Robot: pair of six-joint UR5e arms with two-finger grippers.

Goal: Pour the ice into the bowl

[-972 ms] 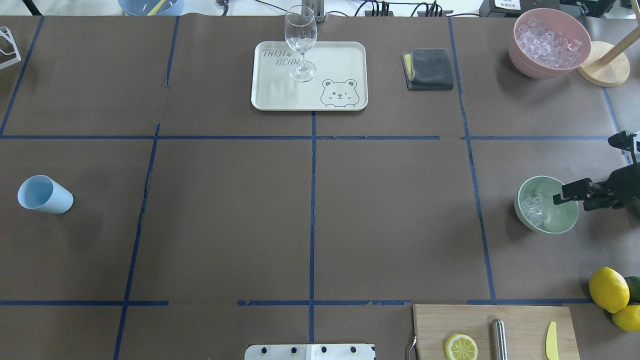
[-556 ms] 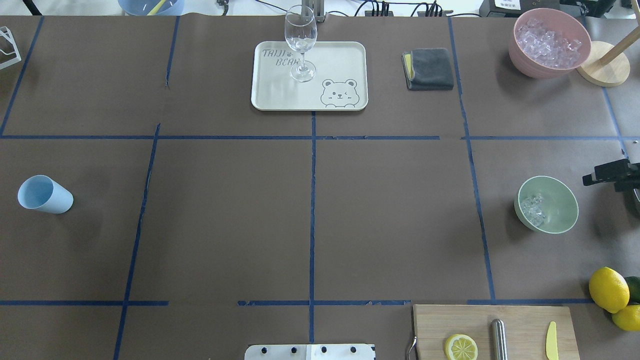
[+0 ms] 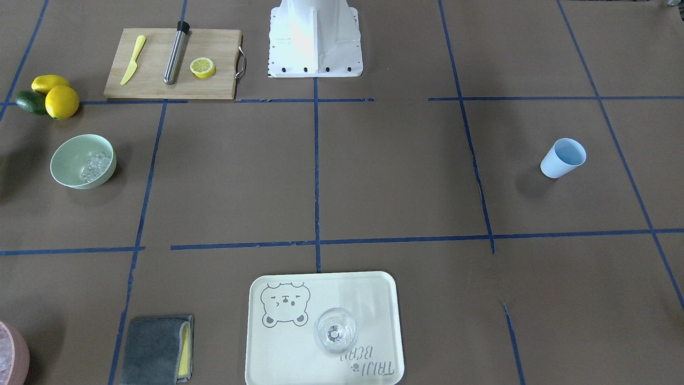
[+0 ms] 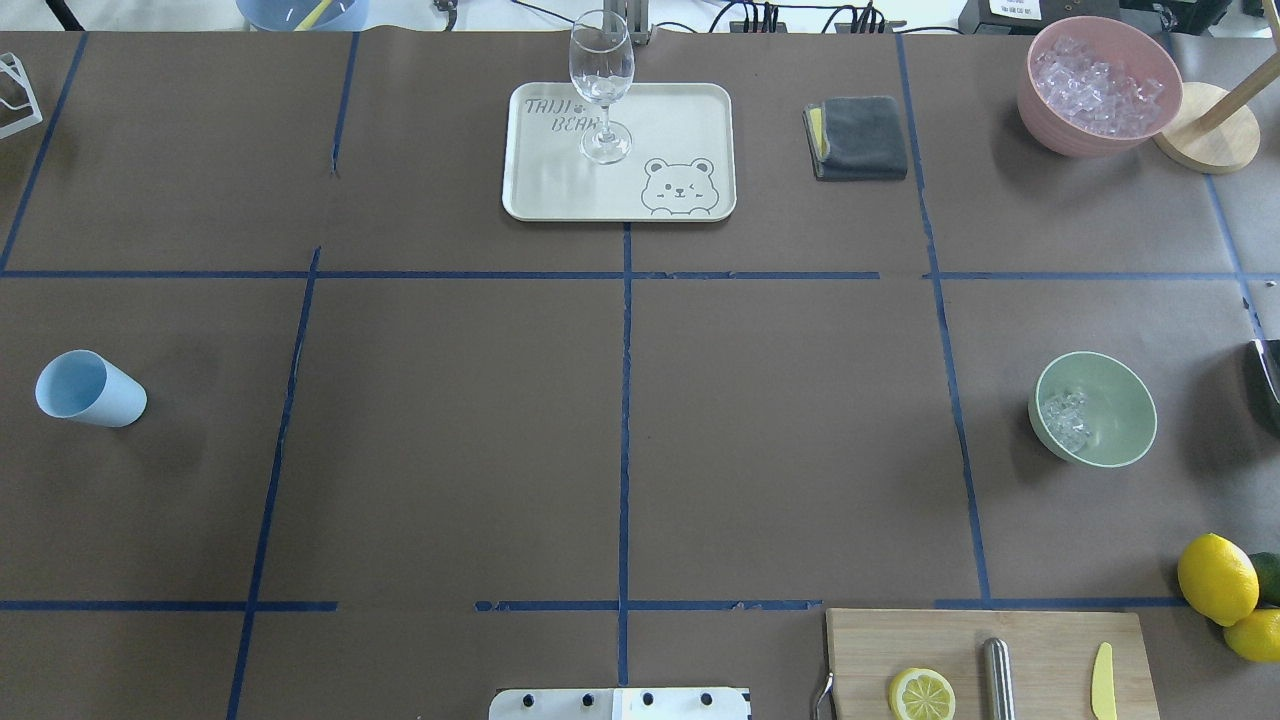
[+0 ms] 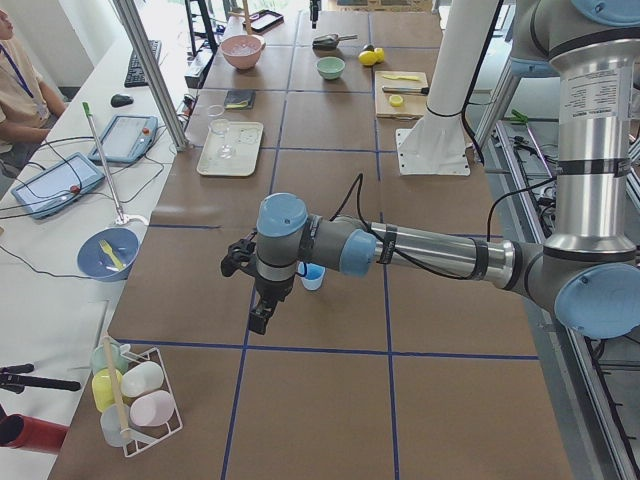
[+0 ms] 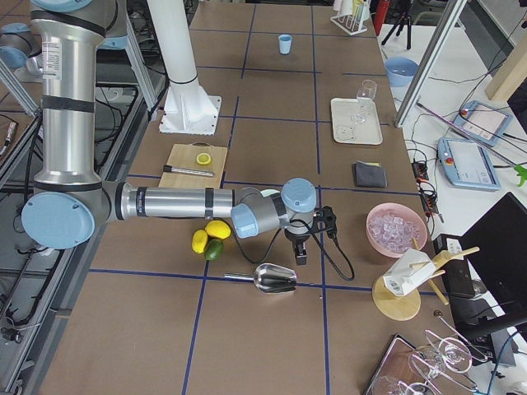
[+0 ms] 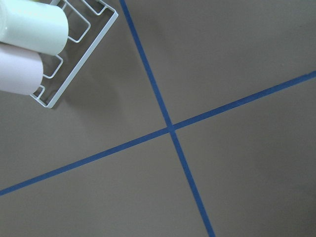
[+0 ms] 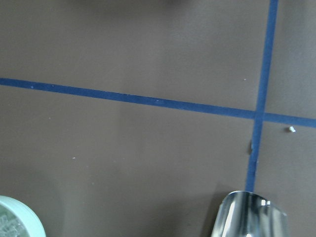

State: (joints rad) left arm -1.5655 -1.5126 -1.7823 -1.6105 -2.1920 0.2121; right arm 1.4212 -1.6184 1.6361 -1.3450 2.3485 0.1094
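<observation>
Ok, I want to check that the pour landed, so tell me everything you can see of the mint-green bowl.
The bowl is round, pale mint green, matte and plastic-looking, with a thin lighter rim. It stands upright on the brown paper-covered table at the robot's right side, beside a blue tape line. A small heap of clear ice cubes lies inside against the wall nearest the table's middle; the rest of the inside is bare. Nothing else touches it.
</observation>
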